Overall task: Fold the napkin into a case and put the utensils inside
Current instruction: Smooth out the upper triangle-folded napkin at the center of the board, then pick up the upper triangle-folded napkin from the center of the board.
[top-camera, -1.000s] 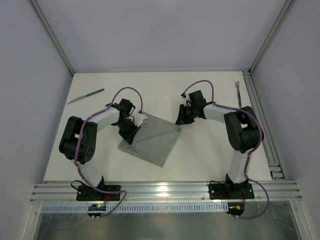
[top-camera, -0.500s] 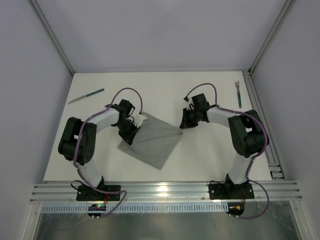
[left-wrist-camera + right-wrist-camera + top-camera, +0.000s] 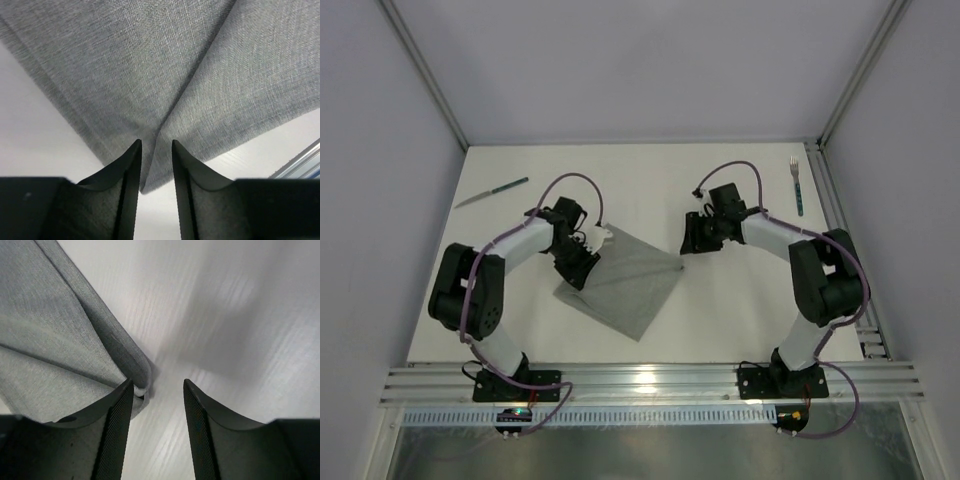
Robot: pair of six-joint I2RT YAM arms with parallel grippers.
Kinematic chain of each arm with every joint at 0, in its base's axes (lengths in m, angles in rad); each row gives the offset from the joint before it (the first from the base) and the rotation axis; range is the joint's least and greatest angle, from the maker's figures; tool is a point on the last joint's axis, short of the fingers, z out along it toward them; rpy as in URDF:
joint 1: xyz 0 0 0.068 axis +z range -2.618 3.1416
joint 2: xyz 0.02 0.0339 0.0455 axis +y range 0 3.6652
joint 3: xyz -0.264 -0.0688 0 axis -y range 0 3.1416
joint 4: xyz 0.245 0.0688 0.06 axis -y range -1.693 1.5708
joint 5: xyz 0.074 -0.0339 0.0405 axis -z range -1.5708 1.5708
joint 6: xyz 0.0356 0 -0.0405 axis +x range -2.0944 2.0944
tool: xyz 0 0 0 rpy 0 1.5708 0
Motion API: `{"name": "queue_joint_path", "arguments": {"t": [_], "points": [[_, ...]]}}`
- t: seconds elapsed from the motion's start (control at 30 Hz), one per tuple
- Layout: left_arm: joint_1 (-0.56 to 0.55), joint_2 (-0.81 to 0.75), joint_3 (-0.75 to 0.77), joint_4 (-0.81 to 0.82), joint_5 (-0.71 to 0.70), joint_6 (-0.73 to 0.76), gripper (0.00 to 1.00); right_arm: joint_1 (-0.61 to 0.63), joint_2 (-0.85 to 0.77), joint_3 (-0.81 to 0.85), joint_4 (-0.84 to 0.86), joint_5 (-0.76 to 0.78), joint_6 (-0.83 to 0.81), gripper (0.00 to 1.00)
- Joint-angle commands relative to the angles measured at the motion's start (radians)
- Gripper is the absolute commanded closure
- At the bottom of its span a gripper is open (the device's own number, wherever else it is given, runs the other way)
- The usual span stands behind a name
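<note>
The grey napkin (image 3: 625, 282) lies folded on the white table between the two arms. My left gripper (image 3: 582, 264) is at its left corner. In the left wrist view the jaws stand slightly open (image 3: 156, 145), and the napkin's corner (image 3: 200, 85) lies loose between the tips. My right gripper (image 3: 688, 244) is at the right corner. It is open (image 3: 158, 385), with the napkin's folded edge (image 3: 60, 340) just beside the left fingertip (image 3: 122, 400) and bare table between the jaws. The knife (image 3: 492, 192) lies at the far left. The fork (image 3: 797, 185) lies at the far right.
A metal rail (image 3: 845, 250) runs along the table's right edge, close to the fork. Another rail (image 3: 650, 380) crosses the near edge by the arm bases. Pale walls (image 3: 380, 200) enclose the table on three sides.
Both grippers were shut on the napkin's corners and have now opened, letting the cloth go. The right arm shifted slightly to the right.
</note>
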Motion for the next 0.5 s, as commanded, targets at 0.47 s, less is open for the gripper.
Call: {"name": "queue_joint_path", "arguments": {"t": [0.47], "points": [[0.071, -0.234, -0.116, -0.05, -0.081, 0.005, 0.67, 0.703, -0.499, -0.293, 0.195, 0.182, -0.597, 0.39]]}}
